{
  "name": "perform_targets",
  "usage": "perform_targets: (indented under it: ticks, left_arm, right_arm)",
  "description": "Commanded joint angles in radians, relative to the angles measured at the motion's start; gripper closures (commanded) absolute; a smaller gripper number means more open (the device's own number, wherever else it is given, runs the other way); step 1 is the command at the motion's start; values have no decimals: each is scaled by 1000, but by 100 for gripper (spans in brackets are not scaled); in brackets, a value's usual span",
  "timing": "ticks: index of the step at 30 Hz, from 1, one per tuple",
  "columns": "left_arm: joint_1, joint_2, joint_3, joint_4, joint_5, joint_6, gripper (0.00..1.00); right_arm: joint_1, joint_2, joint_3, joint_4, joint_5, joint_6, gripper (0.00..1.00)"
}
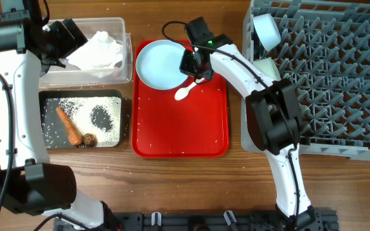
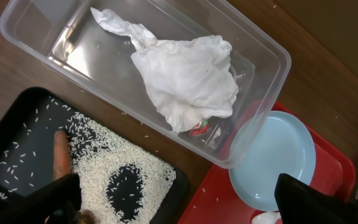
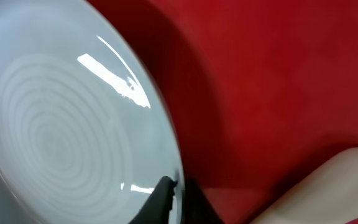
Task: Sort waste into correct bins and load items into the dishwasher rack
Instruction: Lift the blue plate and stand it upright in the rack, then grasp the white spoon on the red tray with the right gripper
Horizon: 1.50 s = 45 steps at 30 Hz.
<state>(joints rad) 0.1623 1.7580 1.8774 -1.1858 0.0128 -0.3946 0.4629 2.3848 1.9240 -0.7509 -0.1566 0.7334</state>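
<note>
Pale blue plate (image 1: pixel 159 64): lying on the red tray (image 1: pixel 191 135), being pinched at its rim by the right gripper (image 3: pixel 179 202), one dark tip bearing on the upper face and the other tucking under the edge, clenched on it as far as the wrist view is showing. White spoon (image 1: pixel 184 94): lying on the same tray just beside those fingers, apart from the plate. Left gripper (image 2: pixel 179 202): hanging with fingers spread wide, released, grasping nothing. Crumpled tissue (image 2: pixel 185 81): sitting in the clear tub (image 2: pixel 272 53), ahead of the left fingertips. Black tray (image 2: pixel 11 149): lying beside the clear tub, holding rice (image 2: pixel 98 180), carrot piece (image 2: pixel 59 155) and, in the overhead view, brown scrap (image 1: pixel 89 138). Dishwasher rack (image 1: pixel 326 77): standing on the far side of the right fingers from the plate, with one pale blue bowl (image 1: pixel 266 31) sitting in its corner nearest them. Step in hand, by judgement: waste sorting looking mostly finished, a few stray grains lying about; dish loading under way, the plate being taken up. Next move calling for: raising the rim clear of the tray without nudging the spoon, carrying across to the rack, tipping the plate upright, lowering between pegs, then releasing.
</note>
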Motion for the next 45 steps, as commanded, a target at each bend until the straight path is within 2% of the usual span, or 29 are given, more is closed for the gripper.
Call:
perform_targets:
  ticks: [1,3,6,8,13,14,15,18,21,28,32,34,36,37,38,39,42,43,45]
  left_arm:
    - [4,6,-2,2,-10,-5,0]
    - [4,6,-2,2,-10,-5,0]
    - [4,6,-2,2,-10,-5,0]
    - [4,6,-2,2,-10,-5,0]
    - [4,6,-2,2,-10,-5,0]
    - [4,6,-2,2,-10,-5,0]
    - [4,6,-2,2,-10,-5,0]
    - [4,6,-2,2,-10,-5,0]
    - [4,6,-2,2,-10,-5,0]
    - [4,6,-2,2,-10,-5,0]
    - [4,6,-2,2,-10,-5,0]
    - [4,6,-2,2,-10,-5,0]
    - [4,6,-2,2,-10,-5,0]
    - [4,6,-2,2,-10,-5,0]
    - [4,6,-2,2,-10,-5,0]
    - [4,6,-2,2,-10,-5,0]
    - [4,6,-2,2,-10,-5,0]
    - [4,6,-2,2,-10,-5,0]
    - [4,6,-2,2,-10,-5,0]
  right_arm:
    - [0,24,5,-2,-19,-2,96]
    - [-6,23,10,-8,-53,-24,95]
    - [-69,-25,53,-93,-150,-136,96]
    - [-117,-115,55,-120,-196,-227,96]
    - [-215,-499,55,-233,-100,-482,96]
    - [-234,-580,55,-268,-30,-507,96]
    - [-267,-676,55,-333,171,-505,96]
    - [-357,-761,55,-453,559,-478,96]
    - [-429,-753,16,-473,779,-460,96]
    - [-484,-625,-87,-366,1028,-472,96]
    - [-484,-491,-87,-296,1020,-475,96]
    - [-484,-431,-87,-246,959,-545,95]
    - [-484,-391,-87,-227,932,-568,84]
    - [-484,-384,-87,-222,910,-573,71]
    - [-484,-384,-86,-213,878,-573,47]
    - [-483,-393,-84,-209,845,-573,28]
    - [-472,-486,-68,-211,660,-547,20]
    - [-454,-557,-49,-210,507,-546,14]
    - [-408,-643,-45,-207,278,-497,15]
